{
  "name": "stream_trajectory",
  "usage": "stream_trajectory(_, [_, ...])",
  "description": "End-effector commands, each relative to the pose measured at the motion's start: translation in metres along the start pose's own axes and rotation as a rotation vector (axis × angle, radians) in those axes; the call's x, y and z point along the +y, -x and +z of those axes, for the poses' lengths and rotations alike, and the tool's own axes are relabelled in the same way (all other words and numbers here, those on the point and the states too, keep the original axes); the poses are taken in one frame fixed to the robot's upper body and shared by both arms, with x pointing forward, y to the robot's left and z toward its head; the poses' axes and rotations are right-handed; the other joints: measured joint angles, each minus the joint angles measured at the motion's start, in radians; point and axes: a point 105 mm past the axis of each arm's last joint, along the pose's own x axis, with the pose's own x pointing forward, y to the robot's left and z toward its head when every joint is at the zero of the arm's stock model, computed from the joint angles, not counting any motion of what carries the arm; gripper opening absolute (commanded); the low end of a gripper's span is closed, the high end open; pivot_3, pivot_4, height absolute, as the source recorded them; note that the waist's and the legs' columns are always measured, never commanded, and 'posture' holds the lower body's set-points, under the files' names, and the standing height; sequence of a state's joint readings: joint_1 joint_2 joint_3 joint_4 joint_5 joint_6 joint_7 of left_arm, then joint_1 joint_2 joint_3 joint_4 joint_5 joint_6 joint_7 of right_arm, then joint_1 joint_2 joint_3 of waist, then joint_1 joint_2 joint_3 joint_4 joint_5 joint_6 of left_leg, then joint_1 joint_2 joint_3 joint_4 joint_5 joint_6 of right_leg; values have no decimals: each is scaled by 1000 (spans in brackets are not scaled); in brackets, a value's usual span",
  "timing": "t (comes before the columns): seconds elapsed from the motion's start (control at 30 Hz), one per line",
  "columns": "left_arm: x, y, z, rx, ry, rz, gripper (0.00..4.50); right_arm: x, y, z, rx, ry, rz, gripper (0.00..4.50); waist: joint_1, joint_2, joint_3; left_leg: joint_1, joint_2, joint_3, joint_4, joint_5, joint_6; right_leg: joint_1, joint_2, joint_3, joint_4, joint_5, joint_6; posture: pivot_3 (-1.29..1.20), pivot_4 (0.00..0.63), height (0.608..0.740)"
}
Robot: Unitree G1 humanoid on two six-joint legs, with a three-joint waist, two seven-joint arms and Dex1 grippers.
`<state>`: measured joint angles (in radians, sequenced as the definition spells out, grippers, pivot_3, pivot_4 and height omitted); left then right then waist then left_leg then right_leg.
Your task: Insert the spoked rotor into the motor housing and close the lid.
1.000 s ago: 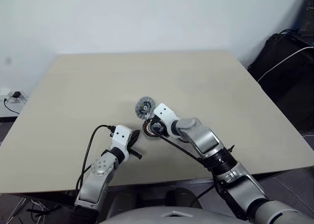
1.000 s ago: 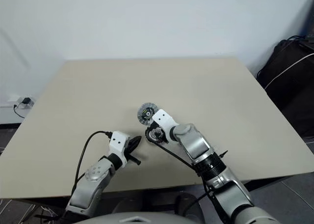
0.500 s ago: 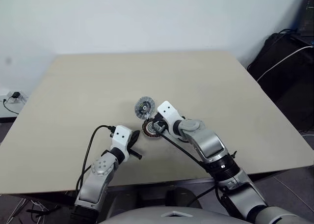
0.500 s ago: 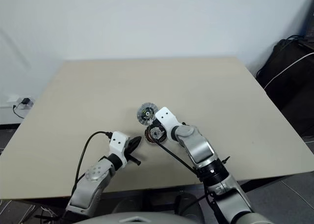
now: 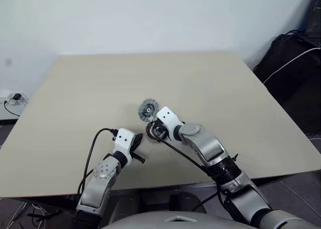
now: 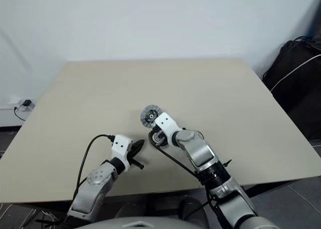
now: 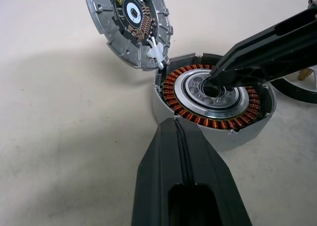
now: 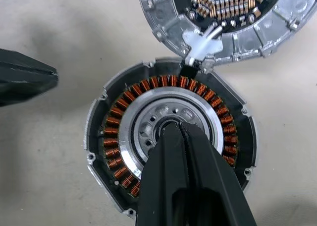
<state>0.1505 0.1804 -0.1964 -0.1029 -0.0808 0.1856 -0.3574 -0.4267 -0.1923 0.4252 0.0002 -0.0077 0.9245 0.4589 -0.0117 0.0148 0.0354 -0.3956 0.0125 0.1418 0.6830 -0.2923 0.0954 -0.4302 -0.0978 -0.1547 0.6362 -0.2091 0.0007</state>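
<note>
Left gripper [image 5: 139, 147] resting low over the beige table [image 5: 75, 103], fingers pressed together, holding nothing, pointed toward the motor housing [image 7: 213, 104] just beside it. Housing sitting flat on the table near the front middle, copper windings ringing a silver centre. Lid [image 7: 128, 25] hinged open at the housing's far edge, tilted up, circuit face showing. Right gripper [image 8: 179, 137] angled down into the housing, fingers pressed together with tips at the silver centre hub, gripping nothing visible. Thin black ring [image 7: 297, 89] lying just beyond the housing, partly hidden; cannot tell whether this is the spoked rotor
</note>
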Motion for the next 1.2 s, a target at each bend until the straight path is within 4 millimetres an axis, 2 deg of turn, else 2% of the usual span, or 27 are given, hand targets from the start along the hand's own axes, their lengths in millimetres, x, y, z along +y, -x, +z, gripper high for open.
stream_trajectory(0.03, [1, 0, 9, -37, -11, 6, 0, -4, 1, 16, -47, 27, -10, 44, 0, 0, 0, 0, 0, 0, 0, 0, 0, 0, 0, 0, 0, 0, 0, 0, 0, 740])
stream_trajectory(0.33, [1, 1, 9, -36, -12, 9, 0, -13, -1, 20, -54, 24, -35, 44, 0, 0, 0, 0, 0, 0, 0, 0, 0, 0, 0, 0, 0, 0, 0, 0, 0, 740])
stream_trajectory(0.73, [2, 0, 9, -37, -14, 8, 0, -12, -1, 13, -38, 18, -37, 44, 0, 0, 0, 0, 0, 0, 0, 0, 0, 0, 0, 0, 0, 0, 0, 0, 0, 740])
stream_trajectory(1.0, [2, 0, 9, -37, -16, 2, 0, -11, 8, 26, -104, 16, -36, 44, 0, 0, 0, 0, 0, 0, 0, 0, 0, 0, 0, 0, 0, 0, 0, 0, 0, 740])
stream_trajectory(1.2, [1, -1, 10, -38, -18, -4, 0, -2, 3, 15, -75, 7, -7, 44, 0, 0, 0, 0, 0, 0, 0, 0, 0, 0, 0, 0, 0, 0, 0, 0, 0, 740])
